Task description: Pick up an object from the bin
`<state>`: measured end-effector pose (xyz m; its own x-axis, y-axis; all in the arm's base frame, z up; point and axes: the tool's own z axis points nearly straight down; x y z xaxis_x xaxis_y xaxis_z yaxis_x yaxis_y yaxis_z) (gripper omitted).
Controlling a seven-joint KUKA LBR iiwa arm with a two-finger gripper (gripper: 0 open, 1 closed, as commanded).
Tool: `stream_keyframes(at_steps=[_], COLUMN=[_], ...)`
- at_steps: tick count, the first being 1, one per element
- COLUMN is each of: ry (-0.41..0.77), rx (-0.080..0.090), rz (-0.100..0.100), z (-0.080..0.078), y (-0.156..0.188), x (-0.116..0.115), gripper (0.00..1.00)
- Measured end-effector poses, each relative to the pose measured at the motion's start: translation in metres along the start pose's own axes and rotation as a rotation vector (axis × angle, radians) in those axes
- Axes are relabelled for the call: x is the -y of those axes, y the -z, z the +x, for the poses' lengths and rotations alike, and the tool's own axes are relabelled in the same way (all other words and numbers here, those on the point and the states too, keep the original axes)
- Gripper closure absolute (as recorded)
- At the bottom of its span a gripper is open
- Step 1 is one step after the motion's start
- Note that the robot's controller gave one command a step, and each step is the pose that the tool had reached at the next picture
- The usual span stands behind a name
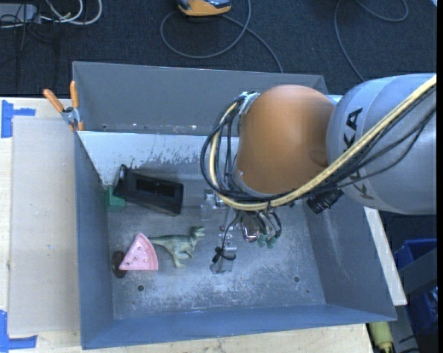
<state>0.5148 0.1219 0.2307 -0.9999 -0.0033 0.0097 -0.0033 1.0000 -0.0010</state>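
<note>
Tool low over the floor of the grey bin, near its middle, just right of one green toy dinosaur; whether it is spread or pressed together cannot be told. One pink wedge lies just left of the dinosaur, one dark round piece at its left corner. One black box lies behind, one small green piece at its left end. Arm lettering: "KA" readable.

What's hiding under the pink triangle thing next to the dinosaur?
A small dark brown thing pokes out from beneath the pink triangle at its left corner. The triangle covers the rest of it, so what it is cannot be told.
</note>
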Motion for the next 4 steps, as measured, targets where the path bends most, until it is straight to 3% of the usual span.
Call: stream_keyframes(at_steps=[1, 2, 3, 4], ry=[-0.004, 0.022, 0.003, -0.021], rx=[0.008, 0.009, -0.001, 0.006], rz=[-0.001, -0.002, 0.000, -0.001], z=[-0.002, -0.031, -0.041, -0.046], y=[0.004, -0.072, -0.099, -0.100], x=[0.001, -0.006, -0.008, -0.007], gripper=[0.00, 0.00, 0.00, 0.00])
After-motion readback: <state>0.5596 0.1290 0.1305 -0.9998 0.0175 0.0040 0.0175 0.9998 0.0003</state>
